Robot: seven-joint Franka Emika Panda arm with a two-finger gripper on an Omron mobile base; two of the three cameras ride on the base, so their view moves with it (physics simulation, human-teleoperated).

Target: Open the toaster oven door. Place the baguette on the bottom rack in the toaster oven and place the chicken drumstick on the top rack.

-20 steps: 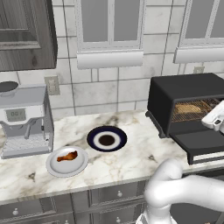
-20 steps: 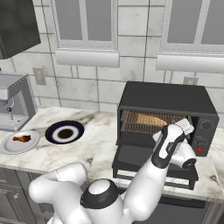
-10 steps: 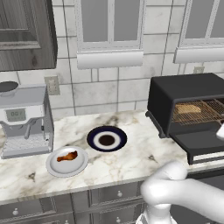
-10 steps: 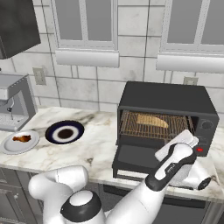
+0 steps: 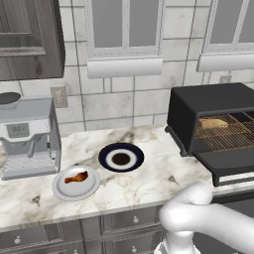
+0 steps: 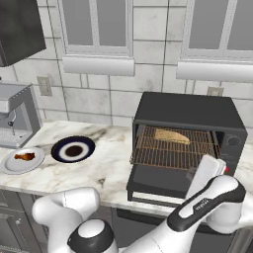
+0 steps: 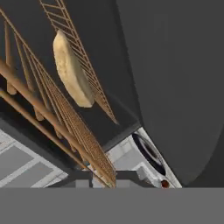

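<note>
The black toaster oven [image 6: 190,116] stands at the counter's right end with its door [image 6: 155,185] folded down flat. The baguette [image 6: 171,136] lies at the back on a wire rack [image 6: 173,150] inside; which rack level it is I cannot tell. It also shows as baguette [image 5: 213,123] and baguette [image 7: 72,70]. The chicken drumstick [image 5: 76,176] rests on a white plate [image 5: 89,187] at the counter's left. My gripper [image 7: 105,178] is open and empty, low beside the oven's right front, looking up along the racks. My forearm [image 6: 206,174] crosses below the oven's control panel.
A dark blue plate [image 5: 121,158] sits mid-counter between the drumstick plate and the oven. A grey coffee machine [image 5: 27,136] stands at the far left. The oven's knob [image 7: 148,153] is near the hand. Drawers run below the counter edge.
The hand has pulled back out of the oven mouth, down and to the right, leaving the baguette on the rack. The drumstick and plates have not moved.
</note>
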